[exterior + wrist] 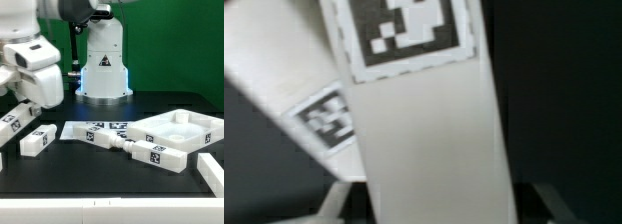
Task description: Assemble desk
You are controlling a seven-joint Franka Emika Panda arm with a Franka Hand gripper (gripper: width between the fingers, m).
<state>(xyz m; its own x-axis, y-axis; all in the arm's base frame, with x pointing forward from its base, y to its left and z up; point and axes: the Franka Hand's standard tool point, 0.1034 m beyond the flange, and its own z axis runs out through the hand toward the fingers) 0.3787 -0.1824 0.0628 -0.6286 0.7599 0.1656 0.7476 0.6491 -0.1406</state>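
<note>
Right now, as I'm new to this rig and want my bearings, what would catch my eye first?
A white tagged leg fills the wrist view, clamped between the fingers of the gripper. In the exterior view, the big white tabletop lies on the exterior view's right, with another leg lying beside its near edge.

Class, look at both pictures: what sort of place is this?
Probably a robotics lab test bench: a robot arm on a black table, a tagged marker board, and a plain green backdrop.
</note>
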